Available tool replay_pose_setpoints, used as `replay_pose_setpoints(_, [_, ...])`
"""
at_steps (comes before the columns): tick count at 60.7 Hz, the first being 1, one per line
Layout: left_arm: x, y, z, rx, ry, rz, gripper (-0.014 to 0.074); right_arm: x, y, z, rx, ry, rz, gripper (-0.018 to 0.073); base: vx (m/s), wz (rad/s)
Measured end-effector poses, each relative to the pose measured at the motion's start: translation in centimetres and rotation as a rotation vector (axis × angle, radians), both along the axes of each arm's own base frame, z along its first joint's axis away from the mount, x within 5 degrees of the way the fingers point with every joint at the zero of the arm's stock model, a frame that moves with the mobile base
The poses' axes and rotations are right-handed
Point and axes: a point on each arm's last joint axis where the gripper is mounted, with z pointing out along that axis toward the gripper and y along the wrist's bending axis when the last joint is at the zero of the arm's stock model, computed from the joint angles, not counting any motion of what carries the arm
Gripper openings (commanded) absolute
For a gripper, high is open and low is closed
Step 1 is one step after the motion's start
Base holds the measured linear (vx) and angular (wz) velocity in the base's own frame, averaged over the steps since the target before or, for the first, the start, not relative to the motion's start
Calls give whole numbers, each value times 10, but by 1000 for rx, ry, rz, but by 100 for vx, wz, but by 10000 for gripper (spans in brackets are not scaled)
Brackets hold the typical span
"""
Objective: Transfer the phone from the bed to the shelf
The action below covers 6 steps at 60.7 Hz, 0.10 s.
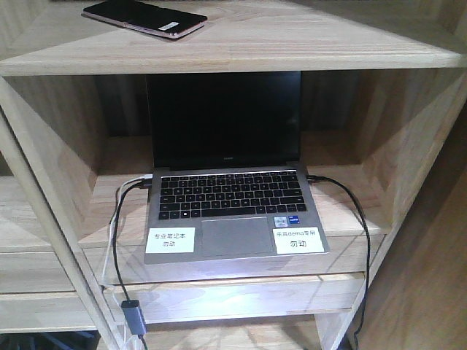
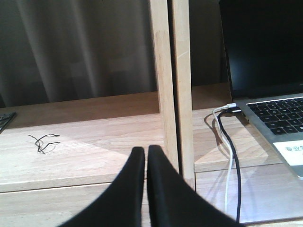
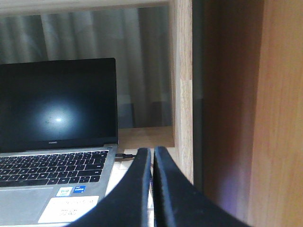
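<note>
One phone (image 1: 144, 18) lay flat on the shelf's (image 1: 306, 44) top board, at 11 o'clock in the front view, touched by neither claw. One open laptop (image 1: 230, 189) sat in the compartment below, two white labels on its palmrest, cables plugged both sides. Left claw (image 2: 146, 163) was closed, empty, at a shelf post. Right claw (image 3: 153, 163) was closed, empty, beside the laptop's right edge.

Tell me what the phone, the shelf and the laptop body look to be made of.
Phone: glossy black face, likely glass, with a rose-gold, metal-looking edge. Shelf: pale wood or wood veneer, matte, with visible grain. Laptop body: matte grey, probably metal, though painted plastic is possible.
</note>
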Motion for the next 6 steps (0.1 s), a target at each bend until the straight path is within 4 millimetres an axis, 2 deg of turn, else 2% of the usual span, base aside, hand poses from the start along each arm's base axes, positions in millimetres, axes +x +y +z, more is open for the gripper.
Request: replay_pose_setpoints(6, [0,0,0,0,0,0,1,0,0,0,0,0,0,-6,0,0])
